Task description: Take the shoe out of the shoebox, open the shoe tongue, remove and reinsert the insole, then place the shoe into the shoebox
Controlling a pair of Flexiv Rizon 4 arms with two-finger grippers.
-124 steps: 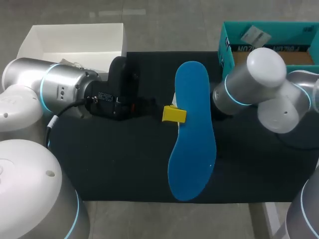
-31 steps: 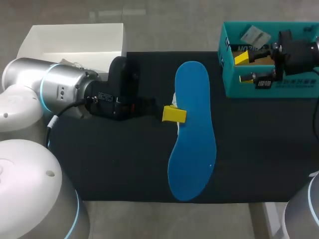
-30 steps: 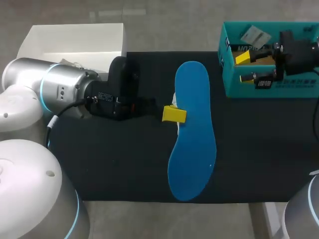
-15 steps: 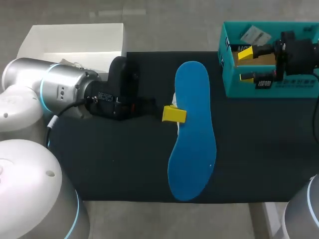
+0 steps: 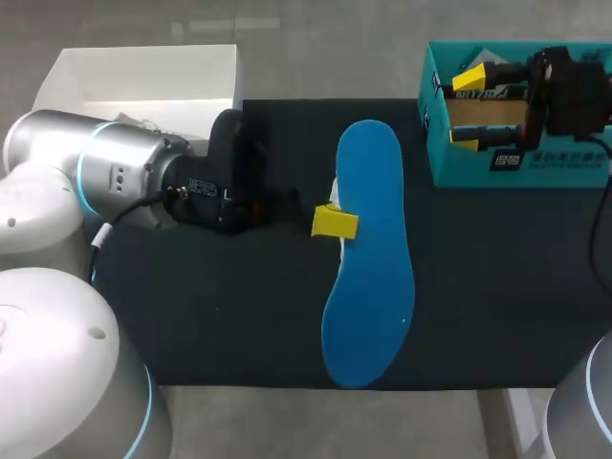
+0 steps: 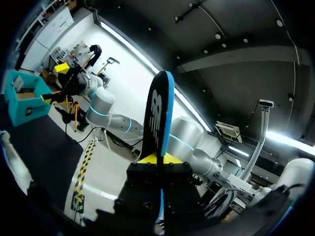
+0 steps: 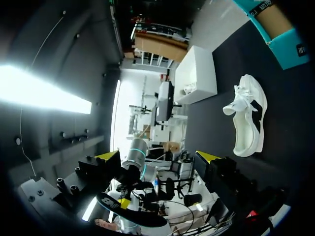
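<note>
A blue insole (image 5: pixel 368 258) hangs flat over the middle of the black mat (image 5: pixel 239 316), with my left gripper (image 5: pixel 334 222) shut on its edge. From the left wrist the insole (image 6: pixel 158 115) stands edge-on between the yellow tips, black underside showing. The white shoe (image 7: pixel 246 118) stands upright on the mat; in the head view the insole hides nearly all of it. My right gripper (image 5: pixel 467 111) hangs open and empty over the teal shoebox (image 5: pixel 435 115) at the back right. In its own view the right gripper (image 7: pixel 157 157) points across the mat, past the shoe.
A white open box (image 5: pixel 143 81) sits at the back left corner, behind my left arm. The teal shoebox (image 7: pixel 275 24) holds a small paper card. The mat's front half and right side are bare.
My right gripper has risen high over the shoebox and opened. The left gripper and insole have kept still.
</note>
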